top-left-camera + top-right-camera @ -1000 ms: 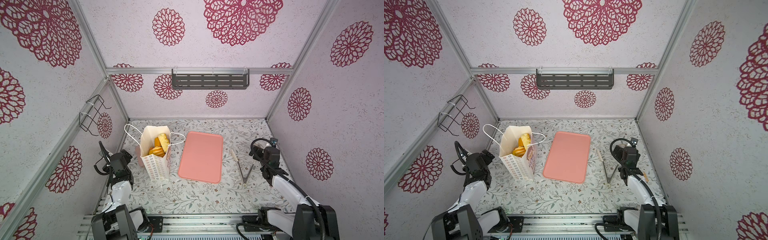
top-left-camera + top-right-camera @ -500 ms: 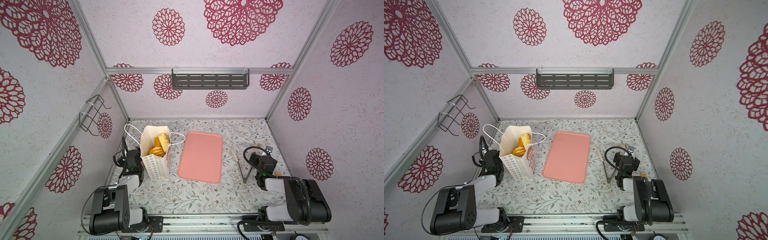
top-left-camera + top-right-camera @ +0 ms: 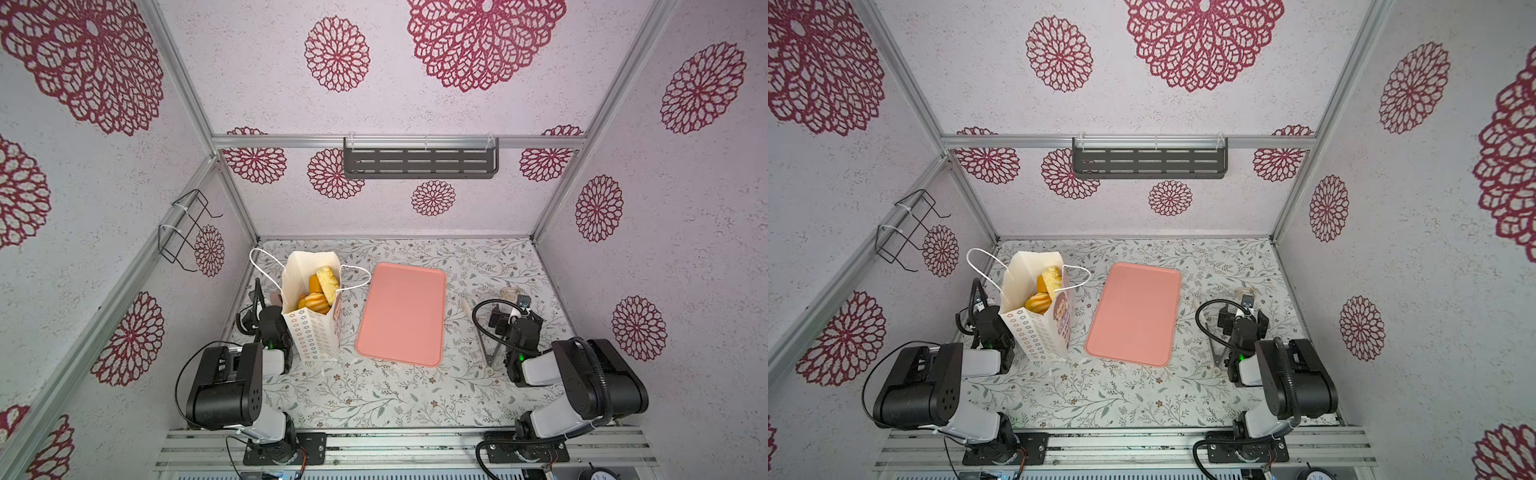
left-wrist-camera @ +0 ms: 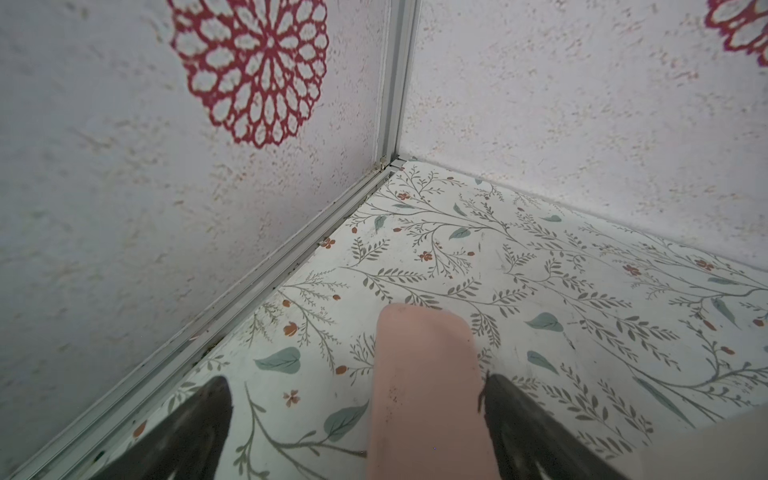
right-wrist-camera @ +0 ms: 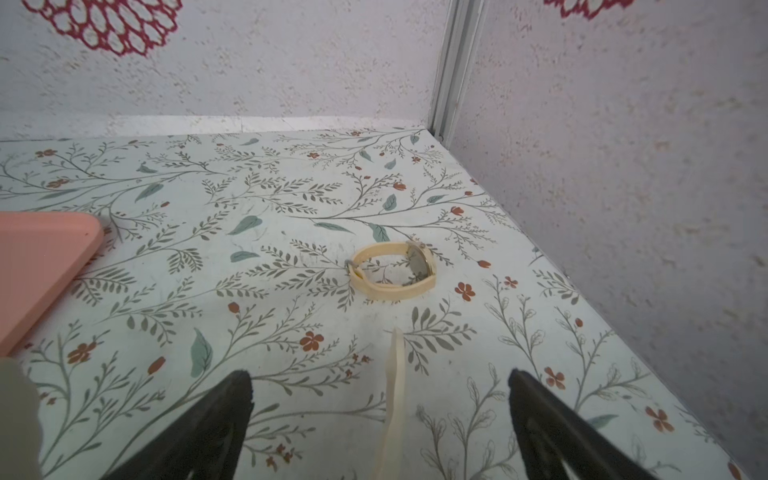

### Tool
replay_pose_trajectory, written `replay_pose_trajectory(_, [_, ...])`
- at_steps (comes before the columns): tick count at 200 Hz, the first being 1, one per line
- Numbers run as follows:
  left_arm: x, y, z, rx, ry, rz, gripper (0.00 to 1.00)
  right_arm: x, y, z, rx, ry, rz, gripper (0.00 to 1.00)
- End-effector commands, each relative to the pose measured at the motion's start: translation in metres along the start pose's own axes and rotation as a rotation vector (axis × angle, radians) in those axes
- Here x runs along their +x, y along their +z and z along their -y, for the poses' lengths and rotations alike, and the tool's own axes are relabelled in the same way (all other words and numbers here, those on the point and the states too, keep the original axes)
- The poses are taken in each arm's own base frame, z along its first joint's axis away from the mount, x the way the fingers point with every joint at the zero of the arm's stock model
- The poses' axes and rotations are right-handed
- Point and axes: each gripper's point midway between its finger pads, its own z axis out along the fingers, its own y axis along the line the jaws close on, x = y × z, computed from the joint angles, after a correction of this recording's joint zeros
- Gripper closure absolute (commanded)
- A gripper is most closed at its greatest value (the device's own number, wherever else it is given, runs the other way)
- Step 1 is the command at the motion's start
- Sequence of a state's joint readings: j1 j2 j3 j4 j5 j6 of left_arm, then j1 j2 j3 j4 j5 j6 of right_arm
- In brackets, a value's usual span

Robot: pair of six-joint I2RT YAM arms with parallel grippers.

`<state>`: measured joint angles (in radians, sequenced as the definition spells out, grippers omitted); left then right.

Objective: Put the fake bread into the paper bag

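We see the fake bread (image 3: 326, 280) in the paper bag (image 3: 311, 340), 9 o'clock of the tray (image 3: 401, 316). Left gripper (image 4: 353, 378) and right gripper (image 5: 380, 374) both released.

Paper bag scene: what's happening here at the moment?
Nothing is being handled. The fake bread sits inside the upright paper bag, and the pink tray beside it is bare. Both arms are folded low: the left end effector open beside the bag, the right end effector open by the tongs. The job looks done.
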<state>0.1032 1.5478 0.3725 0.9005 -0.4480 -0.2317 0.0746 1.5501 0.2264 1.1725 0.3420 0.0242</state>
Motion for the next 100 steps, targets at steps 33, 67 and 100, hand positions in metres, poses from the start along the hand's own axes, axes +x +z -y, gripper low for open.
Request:
replay_pose_trajectory(33, [-0.0128,0.0050,0.0099,0.030,0.021,0.029,0.03,-0.0229,0.0055,0.0003,-0.016,0.032,0.067,0.01])
replay_pose_trajectory(67, [-0.0127,0.0040,0.0094,0.030,0.019,0.032,0.03,-0.0248,0.0010,0.0018,-0.011,0.031,0.087,0.01])
replay_pose_trajectory(100, [-0.0126,0.0040,0.0100,0.031,0.020,0.032,0.03,-0.0239,0.0022,0.0021,-0.005,0.029,0.080,0.01])
